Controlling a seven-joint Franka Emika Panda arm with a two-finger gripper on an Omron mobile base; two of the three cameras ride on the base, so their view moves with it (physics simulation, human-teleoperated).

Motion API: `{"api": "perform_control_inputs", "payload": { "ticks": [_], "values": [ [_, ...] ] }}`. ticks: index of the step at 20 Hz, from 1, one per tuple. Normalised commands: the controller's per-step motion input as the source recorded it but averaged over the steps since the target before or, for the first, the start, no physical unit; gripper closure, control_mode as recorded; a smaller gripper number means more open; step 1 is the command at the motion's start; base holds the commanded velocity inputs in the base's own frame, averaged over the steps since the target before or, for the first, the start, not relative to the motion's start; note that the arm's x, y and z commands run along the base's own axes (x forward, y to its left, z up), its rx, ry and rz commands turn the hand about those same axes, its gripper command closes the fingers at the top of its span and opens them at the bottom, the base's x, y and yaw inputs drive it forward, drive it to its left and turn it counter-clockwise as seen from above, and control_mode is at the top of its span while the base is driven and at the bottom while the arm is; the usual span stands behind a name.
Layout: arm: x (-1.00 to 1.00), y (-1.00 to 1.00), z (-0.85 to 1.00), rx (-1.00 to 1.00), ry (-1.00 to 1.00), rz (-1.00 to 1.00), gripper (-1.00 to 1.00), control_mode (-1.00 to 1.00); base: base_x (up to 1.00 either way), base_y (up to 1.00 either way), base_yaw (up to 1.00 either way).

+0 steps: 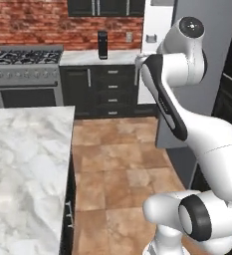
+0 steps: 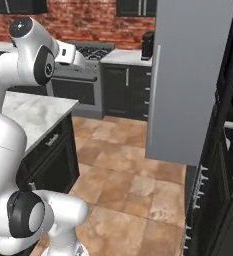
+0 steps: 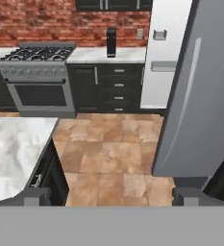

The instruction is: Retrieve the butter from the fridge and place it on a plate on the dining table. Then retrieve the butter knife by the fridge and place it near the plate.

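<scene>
The fridge (image 3: 200, 96) stands on the right with one grey steel door swung open towards me, its long curved handle facing out. Part of the other open door's white inner side (image 3: 164, 48) shows behind it; the same grey door (image 2: 188, 75) rises in the right base view. The marble dining table (image 1: 23, 164) lies at the left, and its corner (image 3: 12, 149) sits ahead and to the left of my hand. My gripper (image 3: 112, 195) hangs high over the tiled floor between table and fridge, open, with nothing between its fingertips (image 3: 36, 194). The butter, the plate and the butter knife are out of view.
A steel range (image 1: 25, 74) and dark drawers stand against the red brick back wall. A black cylinder (image 1: 102, 45) stands on the narrow marble counter. Tall dark cabinets (image 2: 223, 150) line the right side. Open tiled floor (image 1: 117, 164) runs between the table and the fridge.
</scene>
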Motion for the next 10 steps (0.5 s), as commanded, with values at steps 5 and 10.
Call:
{"api": "perform_control_inputs", "payload": {
  "ticks": [5,10],
  "values": [
    [0.0,0.0,0.0,0.0,0.0,0.0,-1.0,1.0,1.0,-0.01,0.03],
    [0.0,0.0,0.0,0.0,0.0,0.0,-1.0,1.0,1.0,0.0,0.05]
  ]
}}
